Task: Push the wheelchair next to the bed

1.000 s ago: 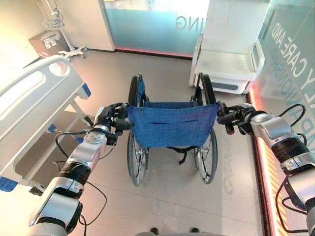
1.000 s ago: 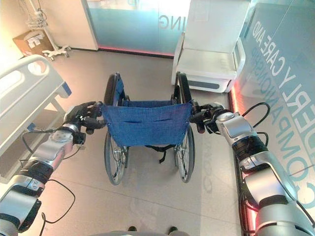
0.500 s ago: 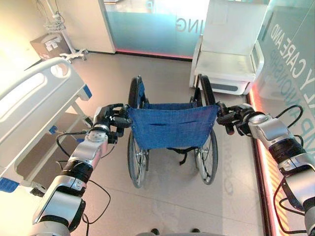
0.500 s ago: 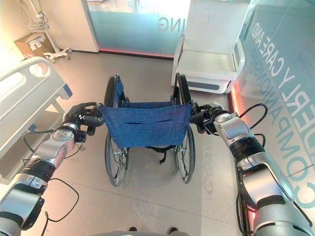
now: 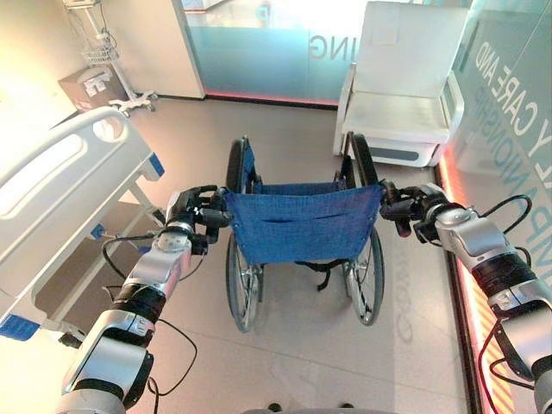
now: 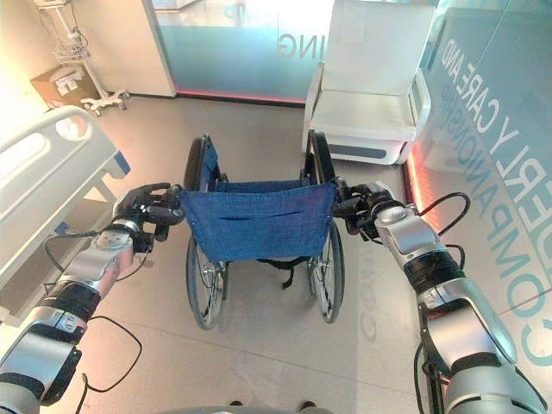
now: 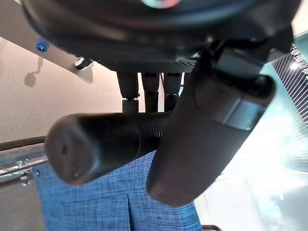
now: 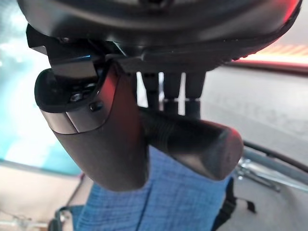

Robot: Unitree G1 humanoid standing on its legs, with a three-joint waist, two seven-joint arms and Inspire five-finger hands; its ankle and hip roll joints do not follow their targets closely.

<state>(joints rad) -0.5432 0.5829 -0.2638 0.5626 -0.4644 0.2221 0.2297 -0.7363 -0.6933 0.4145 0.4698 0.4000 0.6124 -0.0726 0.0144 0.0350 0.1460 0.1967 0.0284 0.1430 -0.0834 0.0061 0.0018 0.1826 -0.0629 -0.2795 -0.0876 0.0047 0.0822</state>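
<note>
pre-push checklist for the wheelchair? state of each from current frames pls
1. Left hand curled round the left push handle: ok.
2. Right hand curled round the right push handle: ok.
3. Wheelchair upright, both big wheels on the floor: ok.
4. Bed to the robot's left, apart from the wheelchair, not yet alongside: not ok.
5. White armchair ahead-right, close to the wheelchair's front: cannot tell clearance.
6. Brakes released: cannot tell.

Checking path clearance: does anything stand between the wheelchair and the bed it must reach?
Nothing visible does. The wheelchair, gripped at its handles by the left hand and right hand, has bare floor between it and the bed on its left.
</note>
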